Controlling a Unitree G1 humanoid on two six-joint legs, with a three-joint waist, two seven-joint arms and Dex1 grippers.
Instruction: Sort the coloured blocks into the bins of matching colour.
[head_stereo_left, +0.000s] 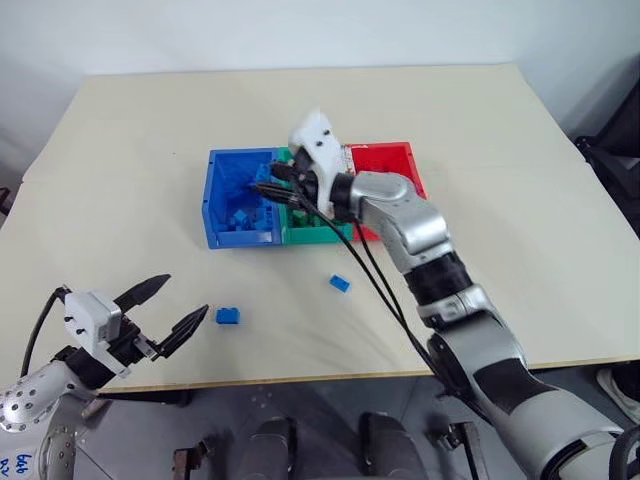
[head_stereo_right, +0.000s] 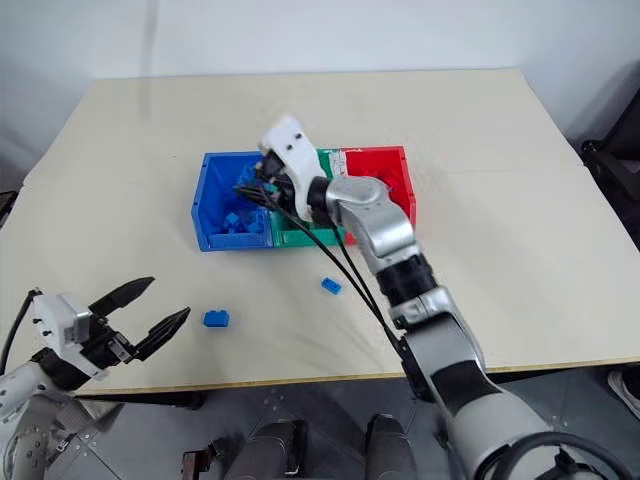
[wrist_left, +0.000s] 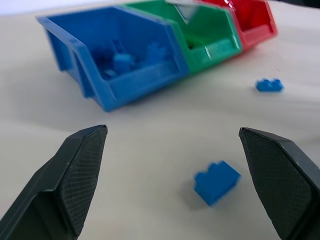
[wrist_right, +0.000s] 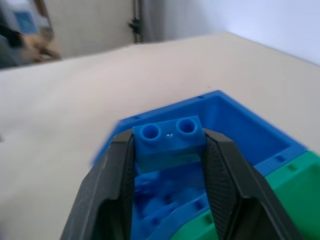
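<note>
From the head cameras: right gripper (head_stereo_left: 272, 185) out over the blue bin (head_stereo_left: 222, 200), at the inner edge where it meets the green bin (head_stereo_left: 305, 232), with the red bin (head_stereo_left: 385, 160) last in the row; fingers dark against the blue, so the grip not readable here. Many blue blocks already heaped inside that bin. Two loose blue blocks on the table (head_stereo_left: 120, 150): the near blue block (head_stereo_left: 228, 316) just beside the left gripper (head_stereo_left: 166, 309), the far blue block (head_stereo_left: 340, 283) further toward the middle, below the green bin. Left gripper spread wide and empty, level, aimed toward the near block. From the left wrist: near block (wrist_left: 216, 181) lying between the two open fingers (wrist_left: 80, 175) and slightly toward one side, long axis slanted across the line of approach; far block (wrist_left: 269, 85) well beyond, close to the bins. From the right wrist: jaws clamped on a held blue block (wrist_right: 169, 141), studs up, long axis spanning finger to finger, blue bin directly beneath. Likely next: release into blue; left arm clearly nearer for the near block.
</note>
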